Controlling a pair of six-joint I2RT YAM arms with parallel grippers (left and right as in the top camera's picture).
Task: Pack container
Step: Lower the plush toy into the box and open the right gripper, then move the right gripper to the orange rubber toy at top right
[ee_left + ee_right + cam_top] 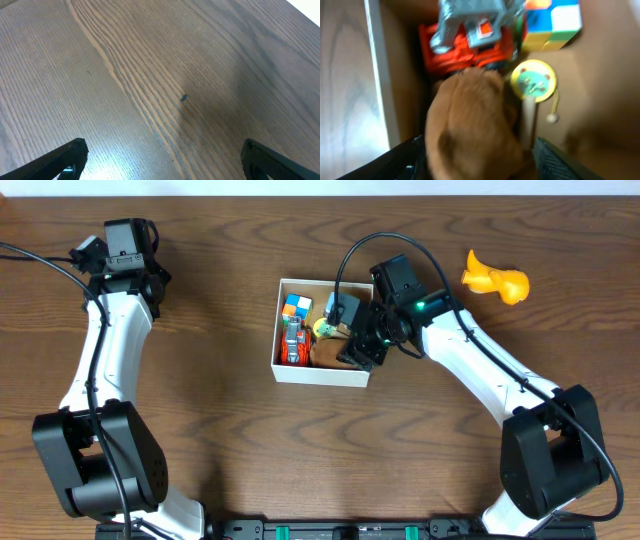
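Note:
The container [320, 374], a shallow white box with a brown inside, sits mid-table. In it lie a colour cube [297, 306], an orange and grey toy vehicle [292, 344], a yellow disc toy [534, 81] and a brown plush toy [470, 125]. My right gripper [477, 160] is down inside the box over its right part. Its jaws stand wide on either side of the plush toy, with a slim gap at the right finger. My left gripper [162, 150] hangs wide open over bare wood at the far left, holding nothing.
A yellow-orange toy [495, 280] lies on the table to the right of the box, beyond my right arm. The box's white wall [377, 75] runs just left of my right gripper's left finger. My left arm [100, 360] stretches along the left side.

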